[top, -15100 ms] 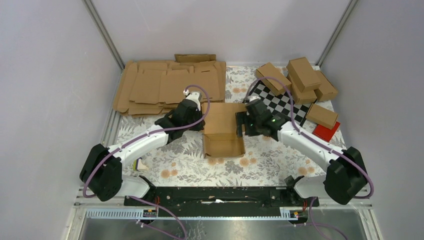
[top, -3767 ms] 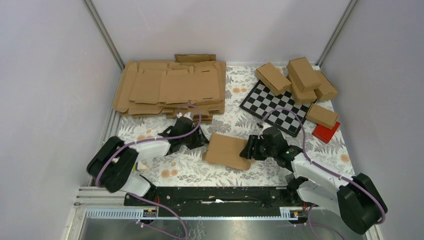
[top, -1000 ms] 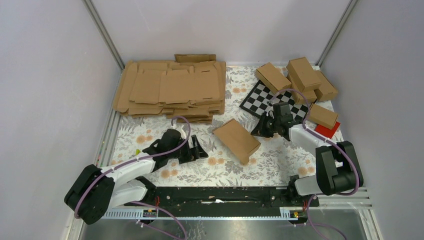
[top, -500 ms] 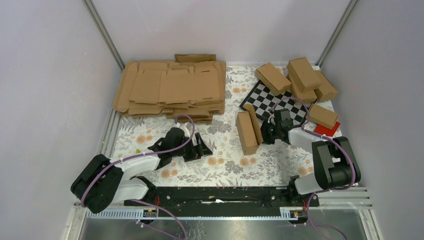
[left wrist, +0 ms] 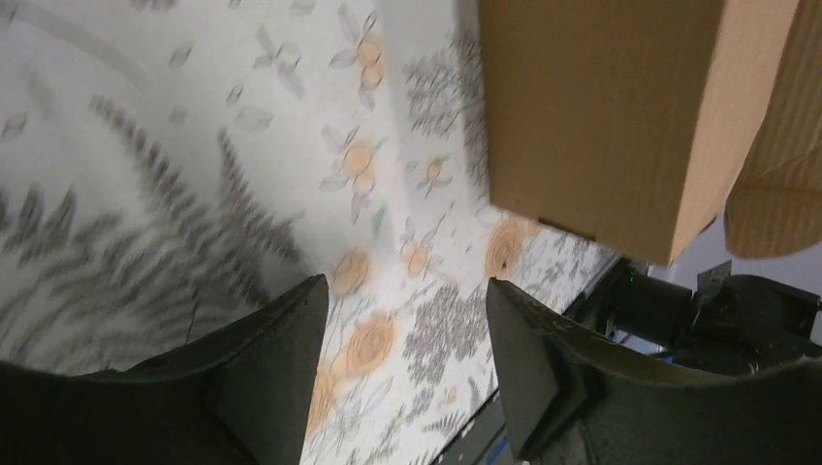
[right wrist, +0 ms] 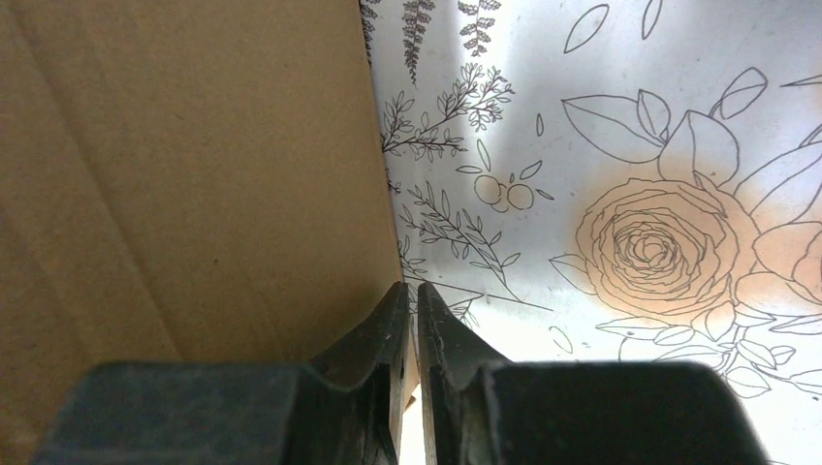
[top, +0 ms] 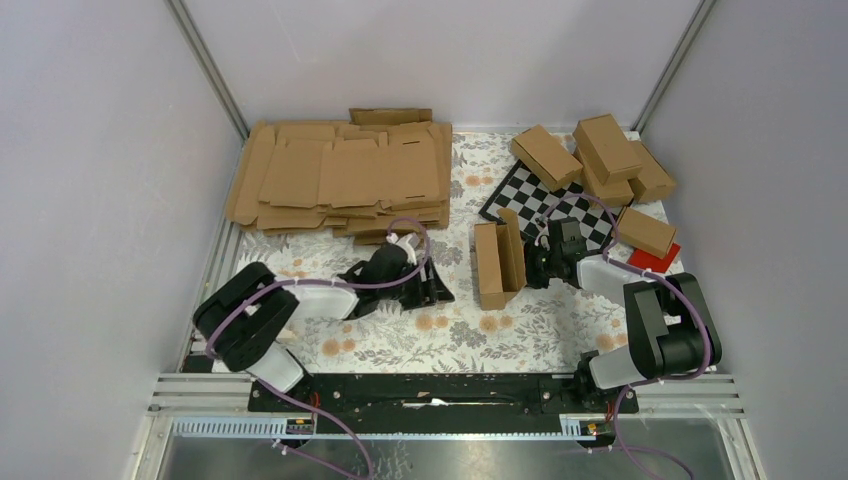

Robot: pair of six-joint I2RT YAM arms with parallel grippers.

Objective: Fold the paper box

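Observation:
The paper box (top: 489, 266) is a brown cardboard carton standing on its long side near the middle of the floral mat, with one flap raised on its right. My right gripper (top: 533, 265) presses against that right side. In the right wrist view its jaws (right wrist: 412, 296) are shut on a thin cardboard edge of the box (right wrist: 184, 174). My left gripper (top: 440, 290) lies low on the mat just left of the box, apart from it. In the left wrist view it (left wrist: 407, 315) stands open over the cloth, and the box (left wrist: 601, 107) fills the upper right.
A stack of flat cardboard sheets (top: 340, 180) lies at the back left. A checkerboard (top: 545, 205), several folded cartons (top: 605, 150) and a small red box (top: 655, 262) sit at the back right. Metal corner posts and grey walls enclose the table.
The right gripper has tipped the box from lying tilted onto its long side and shifted it slightly back. The left arm has slid right toward the box, its jaws somewhat narrower.

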